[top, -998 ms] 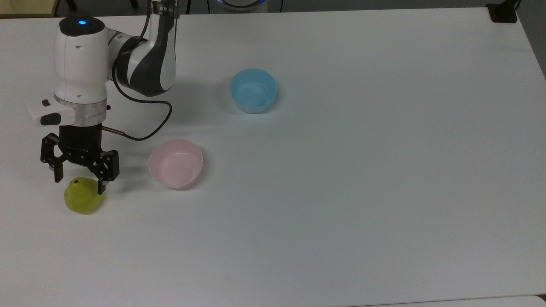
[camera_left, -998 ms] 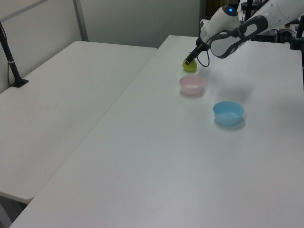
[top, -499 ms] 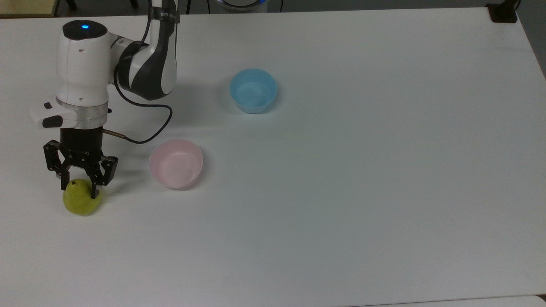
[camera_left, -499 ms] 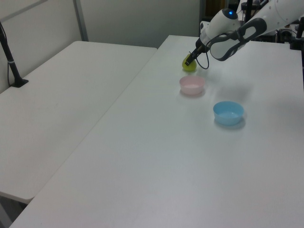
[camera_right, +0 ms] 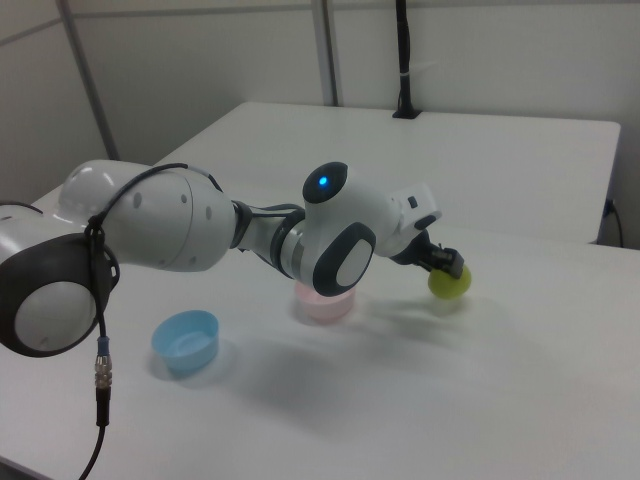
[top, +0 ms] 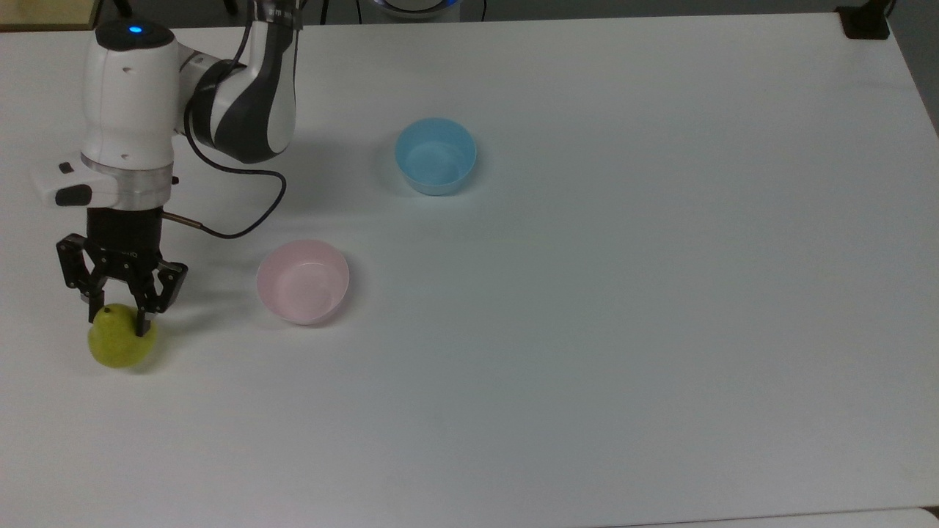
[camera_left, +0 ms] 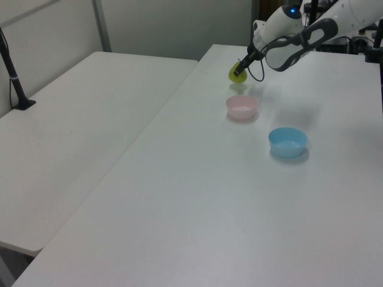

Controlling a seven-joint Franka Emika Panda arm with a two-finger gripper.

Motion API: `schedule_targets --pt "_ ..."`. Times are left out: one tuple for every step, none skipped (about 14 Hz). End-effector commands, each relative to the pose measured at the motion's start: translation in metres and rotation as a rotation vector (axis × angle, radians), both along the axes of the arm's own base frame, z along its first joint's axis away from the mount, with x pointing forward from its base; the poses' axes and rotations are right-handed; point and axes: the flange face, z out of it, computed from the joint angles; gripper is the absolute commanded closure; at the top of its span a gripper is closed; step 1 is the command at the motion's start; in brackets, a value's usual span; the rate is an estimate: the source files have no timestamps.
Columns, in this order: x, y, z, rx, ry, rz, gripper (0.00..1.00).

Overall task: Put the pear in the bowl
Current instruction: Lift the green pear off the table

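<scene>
- Yellow-green fruit: one small pear-shaped pear (top: 117, 343), dark stem spot up, near the desk's edge at the top view's left; in the left view (camera_left: 236, 73) its shadow lies apart below it, so it hangs clear of the surface.
- Two small round plastic bowls: one pale pink bowl (top: 302, 281), nothing inside, near the pear toward the top view's right; one light blue bowl (top: 436, 155) farther toward the top view's upper edge, well apart.
- One white robot arm with one black two-finger gripper (top: 116, 312), fingers narrowed onto the pear's narrow top, holding it.
- One white desk (top: 623, 293) carries both bowls.
- Against a second ago: the fingers, then wide around the resting pear, have closed; pear and gripper have risen and shifted toward the top view's left edge. Bowls unmoved.
</scene>
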Motion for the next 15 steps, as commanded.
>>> schedule_targets --pt "-0.031 -0.003 0.027 -0.031 0.007 0.029 0.54" --pt "-0.039 -0.003 0.029 -0.033 0.015 0.033 0.54" --pt "-0.050 -0.002 0.032 -0.034 0.027 0.037 0.54" --pt "-0.057 0.001 0.035 -0.031 0.032 0.038 0.57" --pt "-0.069 0.008 0.040 -0.024 0.040 0.041 0.58" --pt "-0.076 0.014 0.043 -0.020 0.043 0.046 0.58" --pt "-0.083 0.024 0.047 -0.014 0.047 0.055 0.58" --pt "-0.087 0.031 0.050 -0.009 0.048 0.061 0.58" --pt "-0.089 0.041 0.052 -0.002 0.050 0.069 0.58" --pt "-0.094 0.059 0.055 0.004 0.053 0.090 0.58" --pt "-0.096 0.071 0.056 0.009 0.056 0.103 0.58" --pt "-0.096 0.085 0.054 0.018 0.060 0.118 0.58" --pt "-0.093 0.102 0.052 0.033 0.060 0.126 0.58" --pt "-0.089 0.116 0.051 0.051 0.054 0.124 0.58" --pt "-0.086 0.128 0.050 0.066 0.053 0.125 0.58"
